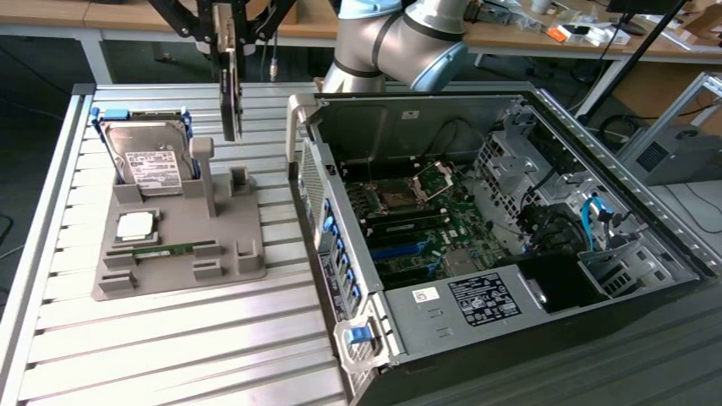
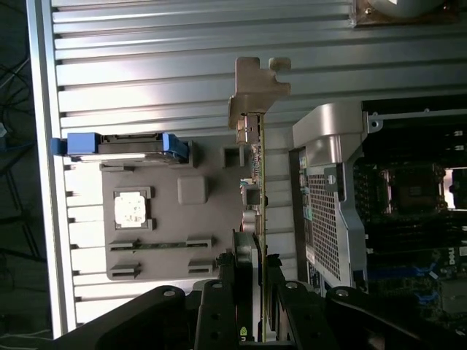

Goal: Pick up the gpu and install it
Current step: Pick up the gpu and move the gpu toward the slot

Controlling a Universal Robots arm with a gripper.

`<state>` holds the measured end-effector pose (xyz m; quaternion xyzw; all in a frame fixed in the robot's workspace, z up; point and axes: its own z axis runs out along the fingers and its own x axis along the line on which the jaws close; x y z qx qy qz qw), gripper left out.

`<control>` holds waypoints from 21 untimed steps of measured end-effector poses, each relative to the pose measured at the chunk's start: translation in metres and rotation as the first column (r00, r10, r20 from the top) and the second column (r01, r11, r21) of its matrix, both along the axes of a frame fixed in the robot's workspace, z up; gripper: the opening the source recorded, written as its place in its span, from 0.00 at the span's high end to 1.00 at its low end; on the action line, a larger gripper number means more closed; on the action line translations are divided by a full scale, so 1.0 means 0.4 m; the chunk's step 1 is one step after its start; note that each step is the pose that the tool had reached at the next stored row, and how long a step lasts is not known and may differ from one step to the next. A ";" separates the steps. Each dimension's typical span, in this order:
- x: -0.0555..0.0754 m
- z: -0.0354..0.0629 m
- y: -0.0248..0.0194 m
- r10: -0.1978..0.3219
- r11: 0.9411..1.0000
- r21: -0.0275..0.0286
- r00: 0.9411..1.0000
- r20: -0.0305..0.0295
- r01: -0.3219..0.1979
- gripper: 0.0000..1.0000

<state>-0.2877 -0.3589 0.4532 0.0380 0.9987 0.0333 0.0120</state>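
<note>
The gpu [image 1: 232, 106] is a thin dark card with a silver bracket, and it hangs on edge in the air above the grey fixture [image 1: 232, 254] on the exterior view's left. My gripper [image 1: 230, 42] is shut on its upper end. In the wrist view the gpu [image 2: 257, 168] runs edge-on away from my gripper [image 2: 254, 257], with its bracket [image 2: 255, 87] at the far end. The card is clear of the fixture's upright posts [image 1: 203, 156] and lies to the side of the open computer case [image 1: 338, 110].
On the grey fixture stand a hard drive in a blue frame [image 1: 152, 156], a square processor [image 1: 138, 225] and a green RAM stick [image 1: 169, 250]. The case lies open with its motherboard [image 1: 412, 220] exposed. A slatted aluminium table [image 1: 169, 347] carries everything.
</note>
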 end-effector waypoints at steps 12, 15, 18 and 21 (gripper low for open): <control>0.000 0.017 0.000 0.000 1.000 0.001 1.000 0.000 0.000 0.73; 0.000 0.021 0.000 0.000 1.000 0.001 1.000 0.000 0.000 0.73; 0.000 0.025 0.000 0.000 1.000 0.001 1.000 0.000 0.000 0.73; 0.000 0.029 0.000 0.000 1.000 0.001 1.000 0.000 0.000 0.73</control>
